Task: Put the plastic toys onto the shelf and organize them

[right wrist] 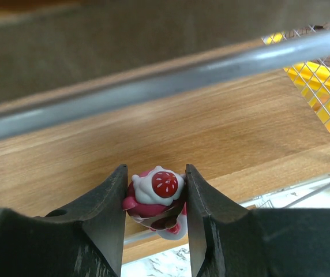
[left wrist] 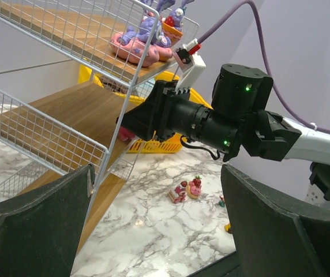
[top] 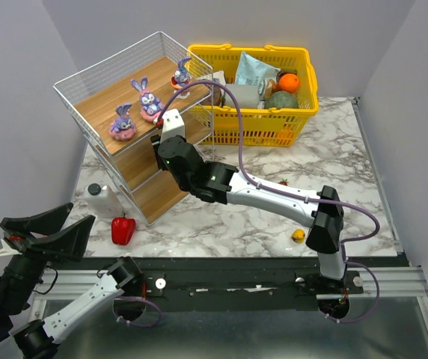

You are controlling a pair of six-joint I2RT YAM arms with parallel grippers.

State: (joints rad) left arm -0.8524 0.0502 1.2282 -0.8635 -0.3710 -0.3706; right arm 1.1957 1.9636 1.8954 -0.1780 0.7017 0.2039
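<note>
My right gripper [right wrist: 156, 214] is shut on a pink-red toy [right wrist: 155, 187] with white cream and a strawberry on top. It holds the toy just above the middle wooden board [right wrist: 171, 133] of the shelf [top: 117, 101]. Seen from above, the right gripper [top: 159, 140] reaches in at the shelf's front. Three purple bunnies [top: 123, 121] [top: 148, 99] [top: 181, 75] stand on the top board. Two small pink-red toys [left wrist: 178, 192] [left wrist: 195, 187] lie on the marble. My left gripper [top: 49, 228] hangs open and holds nothing, high at the near left, apart from the toys.
A red bell pepper [top: 123, 229] and a white bottle [top: 102, 198] sit by the shelf's near corner. The yellow basket [top: 304, 112] full of groceries stands behind the shelf on the right. A tiny yellow piece [top: 298, 235] and a tiny red piece [top: 283, 182] lie near the right arm.
</note>
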